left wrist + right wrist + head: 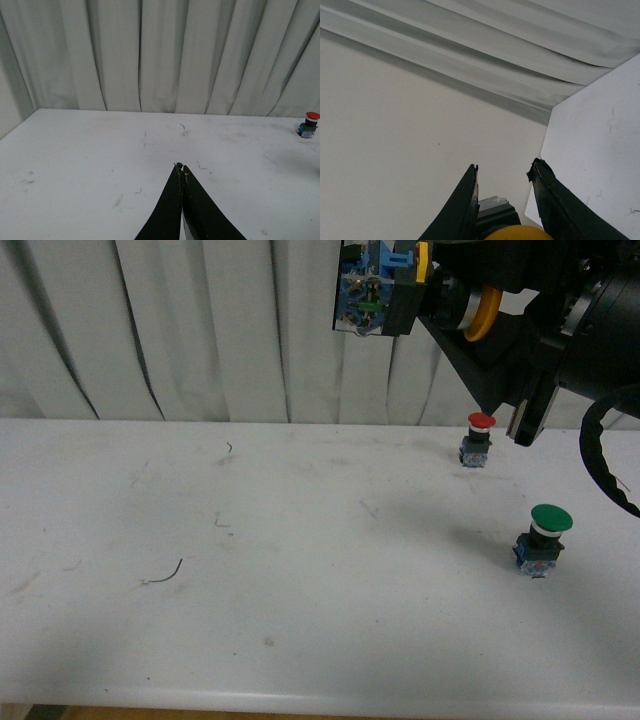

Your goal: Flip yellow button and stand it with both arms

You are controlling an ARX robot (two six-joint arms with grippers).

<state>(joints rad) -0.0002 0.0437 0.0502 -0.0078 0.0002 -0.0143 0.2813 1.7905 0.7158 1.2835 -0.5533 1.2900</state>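
Front: right arm (560,335) has the yellow button (378,285) up in the air, high over the table (250,570). It lies sideways, contact block pointing left, cap (482,315) back in the grip. Red button (480,437) sits almost under the arm, green button (545,535) nearer me, both upright. Risk I see: coming down from here passes right over the red one, and a link or cable could tip it. Left arm isn't in this view

Left wrist: left tool (180,169) is pinched together and empty, over bare table, only the red button in sight far off. If it goes in for the handover like that, it just shoves the block and may lever it out of the other grip. I'd want it opened first

Right wrist: right tool (506,167) is clamped narrow on the cap and black neck, fingers (467,200) either side. The hold is on a round cap, so I'd expect it to spin or slide once the left side pushes. Dropped from that height, it likely bounces off the table or into the other two
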